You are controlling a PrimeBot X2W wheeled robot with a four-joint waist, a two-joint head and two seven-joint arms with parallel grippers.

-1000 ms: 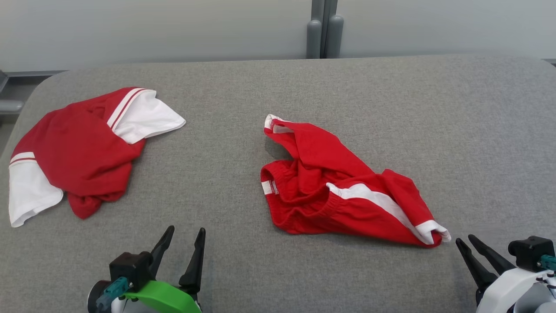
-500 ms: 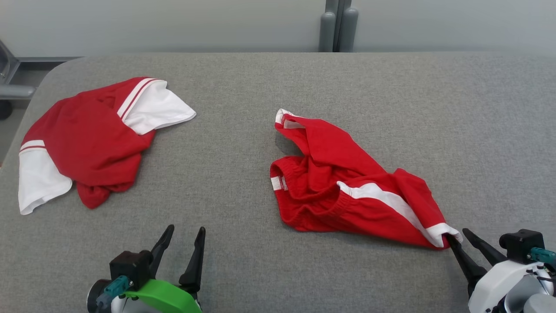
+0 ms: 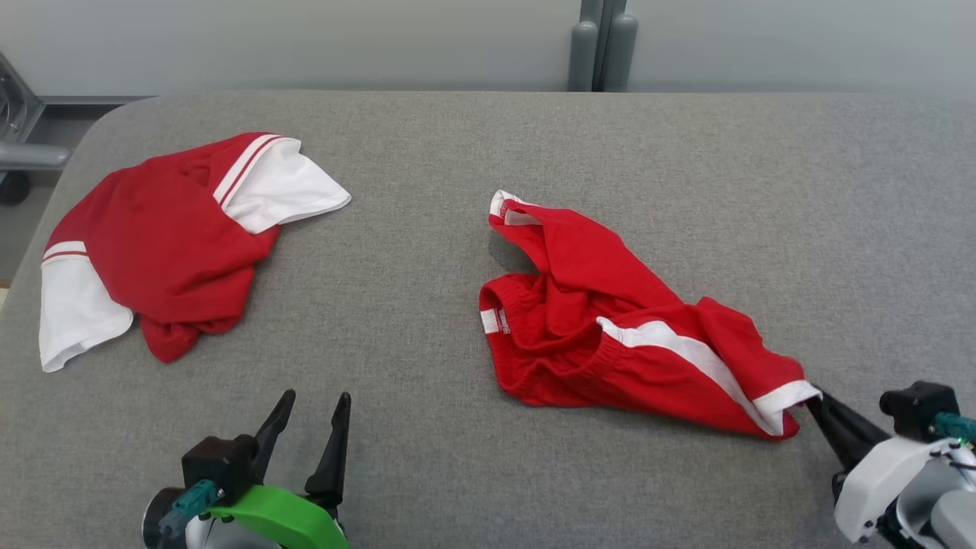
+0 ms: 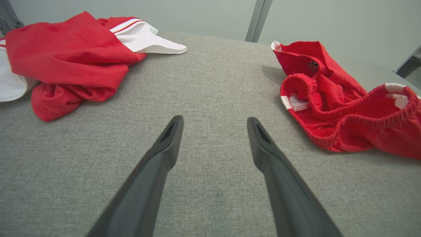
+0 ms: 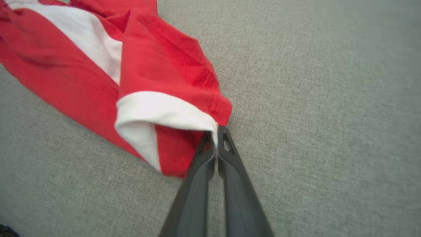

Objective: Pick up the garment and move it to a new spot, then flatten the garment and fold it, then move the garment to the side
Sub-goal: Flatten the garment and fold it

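Presently we find the garment point(image 3: 610, 328), red shorts with a white side stripe, lying crumpled on the grey counter point(image 3: 427, 175) right of centre, waistband turned toward the robot's left. We note the right end effector point(image 3: 814, 396) clenched on the white cuff point(image 5: 158, 108) at the garment's near right corner, while the rest of the cloth lies on the counter. We record the left end effector point(image 3: 316, 402) released, spread over bare counter, well apart from the garment and from a red-and-white shirt point(image 3: 152, 244) at the far left.
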